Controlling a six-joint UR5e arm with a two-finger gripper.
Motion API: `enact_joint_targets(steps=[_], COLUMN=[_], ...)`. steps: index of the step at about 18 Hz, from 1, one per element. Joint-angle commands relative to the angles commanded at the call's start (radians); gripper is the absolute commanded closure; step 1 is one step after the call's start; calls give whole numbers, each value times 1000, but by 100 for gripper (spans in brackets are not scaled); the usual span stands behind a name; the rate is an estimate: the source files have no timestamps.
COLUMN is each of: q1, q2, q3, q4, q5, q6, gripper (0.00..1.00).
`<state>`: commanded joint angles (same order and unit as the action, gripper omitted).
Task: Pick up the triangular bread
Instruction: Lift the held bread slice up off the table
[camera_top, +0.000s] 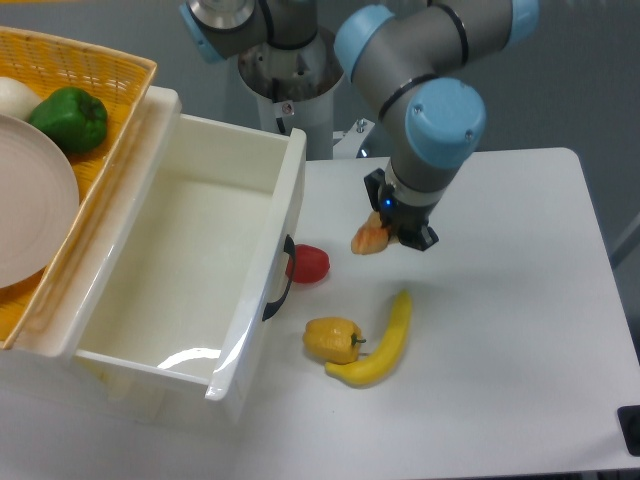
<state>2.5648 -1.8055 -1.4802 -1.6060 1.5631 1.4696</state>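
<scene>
The triangular bread (370, 239), a small orange-tan wedge with a paler face, is in my gripper, well above the white table (500, 330) right of the drawer. My gripper (398, 228) points down directly over it, and the bread pokes out at the gripper's lower left. The fingertips are closed on the bread, and it no longer rests on the table.
A small round red item (309, 263) lies by the open white drawer (255, 300) and its black handle. A yellow bell pepper (333, 339) and a banana (380, 345) lie in front. A yellow basket (80, 75) at the left holds a green pepper (69, 119) and a plate (30, 205).
</scene>
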Motion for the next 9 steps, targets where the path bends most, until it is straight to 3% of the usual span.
enact_joint_targets(steps=[9], q1=[-2], q2=[2], q3=[-5], q4=[-2], q5=[5], q6=[2], gripper=[81])
